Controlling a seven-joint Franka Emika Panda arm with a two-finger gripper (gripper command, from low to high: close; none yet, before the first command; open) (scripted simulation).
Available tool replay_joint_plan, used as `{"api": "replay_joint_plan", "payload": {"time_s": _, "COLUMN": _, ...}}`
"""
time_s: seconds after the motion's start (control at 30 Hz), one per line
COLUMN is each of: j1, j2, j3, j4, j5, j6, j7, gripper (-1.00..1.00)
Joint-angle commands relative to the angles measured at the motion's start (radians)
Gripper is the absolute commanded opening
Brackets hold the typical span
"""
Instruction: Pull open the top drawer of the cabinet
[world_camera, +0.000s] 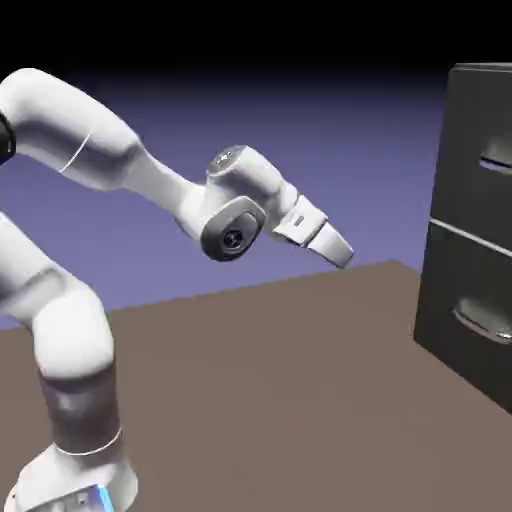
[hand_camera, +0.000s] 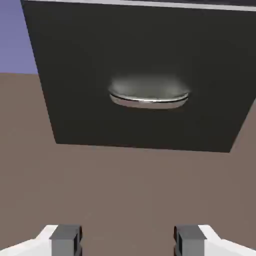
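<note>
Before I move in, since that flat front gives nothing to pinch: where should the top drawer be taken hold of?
Probably by its curved silver handle, the only part standing out from the top drawer. Approach from the front, level, with the open tool spanning the bar. It currently hangs well short of the cabinet and points lower, so raise it first.

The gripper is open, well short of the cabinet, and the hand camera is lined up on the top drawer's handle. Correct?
Not quite. The gripper is open and well short of the cabinet, but the hand view shows the lower drawer's handle, with the seam to the top drawer at the picture's top edge. The exterior view confirms the hand tilts down toward the lower drawer front.
</note>
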Motion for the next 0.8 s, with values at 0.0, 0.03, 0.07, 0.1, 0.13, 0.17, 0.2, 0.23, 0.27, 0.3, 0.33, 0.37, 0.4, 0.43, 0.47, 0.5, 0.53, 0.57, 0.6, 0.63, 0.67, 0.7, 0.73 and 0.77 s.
{"api": "replay_joint_plan", "payload": {"time_s": 0.0, "j1": -0.018, "j2": 0.034, "j3": 0.030, "j4": 0.019, "j5": -0.044, "j6": -0.009, "j7": -0.007, "gripper": 0.00}}
{"api": "replay_joint_plan", "payload": {"time_s": 0.03, "j1": -0.036, "j2": 0.067, "j3": 0.061, "j4": 0.038, "j5": -0.087, "j6": -0.018, "j7": -0.013, "gripper": 0.00}}
{"api": "replay_joint_plan", "payload": {"time_s": 0.07, "j1": -0.055, "j2": 0.101, "j3": 0.091, "j4": 0.056, "j5": -0.131, "j6": -0.026, "j7": -0.020, "gripper": 0.00}}
{"api": "replay_joint_plan", "payload": {"time_s": 0.1, "j1": -0.073, "j2": 0.135, "j3": 0.121, "j4": 0.075, "j5": -0.174, "j6": -0.035, "j7": -0.027, "gripper": 0.00}}
{"api": "replay_joint_plan", "payload": {"time_s": 0.13, "j1": -0.091, "j2": 0.168, "j3": 0.151, "j4": 0.094, "j5": -0.218, "j6": -0.044, "j7": -0.033, "gripper": 0.00}}
{"api": "replay_joint_plan", "payload": {"time_s": 0.17, "j1": -0.109, "j2": 0.202, "j3": 0.182, "j4": 0.112, "j5": -0.261, "j6": -0.053, "j7": -0.040, "gripper": 0.00}}
{"api": "replay_joint_plan", "payload": {"time_s": 0.2, "j1": -0.128, "j2": 0.236, "j3": 0.212, "j4": 0.131, "j5": -0.304, "j6": -0.062, "j7": -0.047, "gripper": 0.00}}
{"api": "replay_joint_plan", "payload": {"time_s": 0.23, "j1": -0.146, "j2": 0.269, "j3": 0.242, "j4": 0.150, "j5": -0.348, "j6": -0.070, "j7": -0.054, "gripper": 0.00}}
{"api": "replay_joint_plan", "payload": {"time_s": 0.27, "j1": -0.164, "j2": 0.303, "j3": 0.272, "j4": 0.169, "j5": -0.391, "j6": -0.079, "j7": -0.060, "gripper": 0.00}}
{"api": "replay_joint_plan", "payload": {"time_s": 0.3, "j1": -0.182, "j2": 0.337, "j3": 0.303, "j4": 0.187, "j5": -0.435, "j6": -0.088, "j7": -0.067, "gripper": 0.00}}
{"api": "replay_joint_plan", "payload": {"time_s": 0.33, "j1": -0.201, "j2": 0.370, "j3": 0.333, "j4": 0.206, "j5": -0.478, "j6": -0.097, "j7": -0.074, "gripper": 0.00}}
{"api": "replay_joint_plan", "payload": {"time_s": 0.37, "j1": -0.219, "j2": 0.404, "j3": 0.363, "j4": 0.225, "j5": -0.522, "j6": -0.106, "j7": -0.080, "gripper": 0.00}}
{"api": "replay_joint_plan", "payload": {"time_s": 0.4, "j1": -0.237, "j2": 0.438, "j3": 0.393, "j4": 0.244, "j5": -0.565, "j6": -0.114, "j7": -0.087, "gripper": 0.00}}
{"api": "replay_joint_plan", "payload": {"time_s": 0.43, "j1": -0.255, "j2": 0.471, "j3": 0.424, "j4": 0.262, "j5": -0.609, "j6": -0.123, "j7": -0.094, "gripper": 0.00}}
{"api": "replay_joint_plan", "payload": {"time_s": 0.47, "j1": -0.273, "j2": 0.505, "j3": 0.454, "j4": 0.281, "j5": -0.652, "j6": -0.132, "j7": -0.100, "gripper": 0.00}}
{"api": "replay_joint_plan", "payload": {"time_s": 0.5, "j1": -0.292, "j2": 0.539, "j3": 0.484, "j4": 0.300, "j5": -0.696, "j6": -0.141, "j7": -0.107, "gripper": 0.00}}
{"api": "replay_joint_plan", "payload": {"time_s": 0.53, "j1": -0.310, "j2": 0.572, "j3": 0.514, "j4": 0.319, "j5": -0.739, "j6": -0.150, "j7": -0.114, "gripper": 0.00}}
{"api": "replay_joint_plan", "payload": {"time_s": 0.57, "j1": -0.328, "j2": 0.606, "j3": 0.545, "j4": 0.337, "j5": -0.783, "j6": -0.158, "j7": -0.121, "gripper": 0.00}}
{"api": "replay_joint_plan", "payload": {"time_s": 0.6, "j1": -0.346, "j2": 0.640, "j3": 0.575, "j4": 0.356, "j5": -0.826, "j6": -0.167, "j7": -0.127, "gripper": 0.00}}
{"api": "replay_joint_plan", "payload": {"time_s": 0.63, "j1": -0.365, "j2": 0.673, "j3": 0.605, "j4": 0.375, "j5": -0.870, "j6": -0.176, "j7": -0.134, "gripper": 0.00}}
{"api": "replay_joint_plan", "payload": {"time_s": 0.67, "j1": -0.383, "j2": 0.707, "j3": 0.635, "j4": 0.394, "j5": -0.913, "j6": -0.185, "j7": -0.141, "gripper": 0.00}}
{"api": "replay_joint_plan", "payload": {"time_s": 0.7, "j1": -0.401, "j2": 0.741, "j3": 0.665, "j4": 0.412, "j5": -0.957, "j6": -0.194, "j7": -0.147, "gripper": 0.00}}
{"api": "replay_joint_plan", "payload": {"time_s": 0.73, "j1": -0.419, "j2": 0.775, "j3": 0.696, "j4": 0.431, "j5": -1.000, "j6": -0.202, "j7": -0.154, "gripper": 0.00}}
{"api": "replay_joint_plan", "payload": {"time_s": 0.77, "j1": -0.437, "j2": 0.808, "j3": 0.726, "j4": 0.450, "j5": -1.044, "j6": -0.211, "j7": -0.161, "gripper": 0.00}}
